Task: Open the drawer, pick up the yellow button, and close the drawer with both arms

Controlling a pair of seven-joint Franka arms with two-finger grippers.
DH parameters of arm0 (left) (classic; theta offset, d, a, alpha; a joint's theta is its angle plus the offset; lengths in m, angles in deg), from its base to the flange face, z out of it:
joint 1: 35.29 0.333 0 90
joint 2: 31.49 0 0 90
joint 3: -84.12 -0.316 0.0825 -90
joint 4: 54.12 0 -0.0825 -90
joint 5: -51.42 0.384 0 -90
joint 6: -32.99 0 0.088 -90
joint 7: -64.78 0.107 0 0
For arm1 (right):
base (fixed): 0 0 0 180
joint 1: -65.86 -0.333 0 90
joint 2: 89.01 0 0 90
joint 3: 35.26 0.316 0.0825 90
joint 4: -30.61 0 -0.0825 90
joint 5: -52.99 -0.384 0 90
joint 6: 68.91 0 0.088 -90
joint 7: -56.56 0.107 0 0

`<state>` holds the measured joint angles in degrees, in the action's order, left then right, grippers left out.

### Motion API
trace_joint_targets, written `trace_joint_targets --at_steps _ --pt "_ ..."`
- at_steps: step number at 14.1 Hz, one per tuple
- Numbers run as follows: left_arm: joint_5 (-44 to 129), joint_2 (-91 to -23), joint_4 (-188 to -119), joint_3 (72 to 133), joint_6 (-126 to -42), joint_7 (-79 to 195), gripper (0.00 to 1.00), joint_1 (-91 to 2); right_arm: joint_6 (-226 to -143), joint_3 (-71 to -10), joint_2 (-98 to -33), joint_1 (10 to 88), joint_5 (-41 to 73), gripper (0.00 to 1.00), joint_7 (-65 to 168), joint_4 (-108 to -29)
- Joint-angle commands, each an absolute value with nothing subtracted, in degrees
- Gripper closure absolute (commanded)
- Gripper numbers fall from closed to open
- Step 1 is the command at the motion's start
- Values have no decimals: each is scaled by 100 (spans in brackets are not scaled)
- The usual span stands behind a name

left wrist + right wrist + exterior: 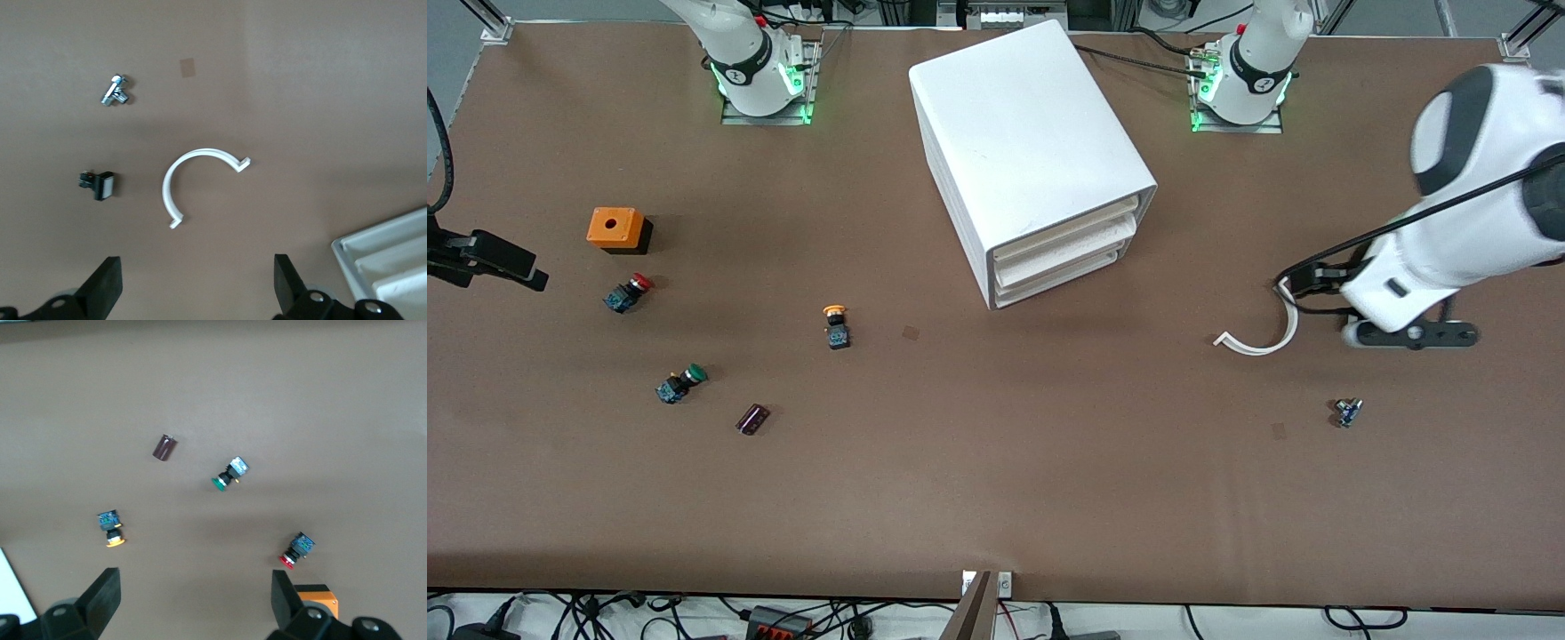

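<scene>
The white three-drawer cabinet (1032, 156) stands on the brown tabletop (996, 498) between the two arm bases, and its top drawer (1065, 237) is pushed in flush like the two below it. The orange-capped button (836, 326) lies on the tabletop, nearer the front camera than the cabinet and toward the right arm's end. Farther toward that end lie the red-capped button (629, 292), the green-capped button (680, 383), a dark cylindrical capacitor (752, 419) and an orange box (615, 228). The left hand (197, 283) hangs over the tabletop near a white curved plastic clip (1261, 333), its fingers (285, 277) spread wide and holding nothing; a small metal fitting (1347, 412) lies nearer the camera. The right hand (195, 600) hangs above the orange box, fingers wide apart and empty
</scene>
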<state>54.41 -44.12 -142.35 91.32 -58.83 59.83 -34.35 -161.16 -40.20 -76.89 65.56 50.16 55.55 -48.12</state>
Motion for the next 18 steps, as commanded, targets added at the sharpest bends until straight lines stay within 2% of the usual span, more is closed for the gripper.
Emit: trace_joint_targets --at_steps 1,3,7,18 --pt "5108 -3459 -15007 8827 -5859 6748 0 -3424 -16224 -3860 -8231 6639 5272 0 5594 -5515" --pt "5019 -2940 -15246 8773 -5868 7128 0 -3424 -16566 -3860 -8583 6577 5290 0 5594 -6130" --pt "5063 -2867 -15220 8816 -5763 7190 0 -3433 -16638 -3851 -8847 6577 5281 0 5673 -6580" --pt "5063 -2947 -15089 8852 -5736 7164 0 -3441 -16498 -3842 -8892 6577 5272 0 5541 -6458"
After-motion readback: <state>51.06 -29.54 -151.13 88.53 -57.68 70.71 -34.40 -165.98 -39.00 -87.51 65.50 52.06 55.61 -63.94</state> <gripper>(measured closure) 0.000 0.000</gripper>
